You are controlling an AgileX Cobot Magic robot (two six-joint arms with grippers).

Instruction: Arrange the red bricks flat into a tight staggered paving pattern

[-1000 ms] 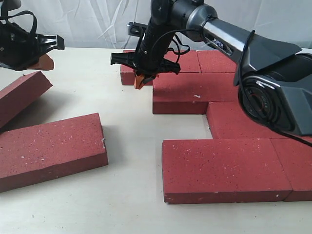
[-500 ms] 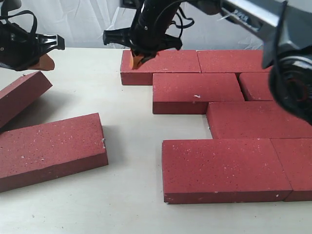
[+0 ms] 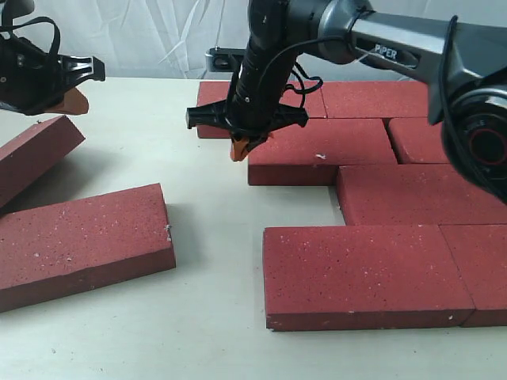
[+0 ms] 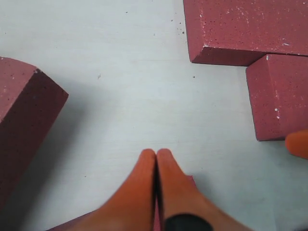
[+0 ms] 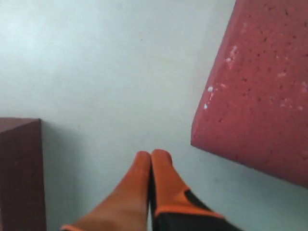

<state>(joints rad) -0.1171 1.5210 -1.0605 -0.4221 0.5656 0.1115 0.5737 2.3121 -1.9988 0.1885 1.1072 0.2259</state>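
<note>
Rows of flat, gritty, white-speckled dark-red bricks (image 3: 368,273) cover the right side of the pale table (image 3: 206,214) in the exterior view. Seven are laid edge to edge, with their joints offset from row to row. Well apart on the left, a loose flat brick (image 3: 83,241) lies at a slant to the rows. Behind it a tilted brick (image 3: 36,154) rests with one end raised.

Only the exterior view shows the whole layout; each wrist view gives just corners. The left wrist view catches two stepped brick corners (image 4: 240,29) and the dark side of a near brick (image 4: 24,130). The right wrist view shows one speckled corner (image 5: 260,86) and a shadowed brick face (image 5: 19,168), with bare table between them.

A broad strip of bare table separates the loose bricks from the stepped left edge of the paving.

The right gripper (image 3: 241,148) hangs just beside the left end of the second-row brick (image 3: 317,150). Its orange fingers (image 5: 163,173) are pressed together and hold nothing; they do not touch the brick. The left gripper (image 3: 73,100) hovers above the tilted brick, its fingers (image 4: 139,187) likewise clamped tip to tip and empty.
</note>
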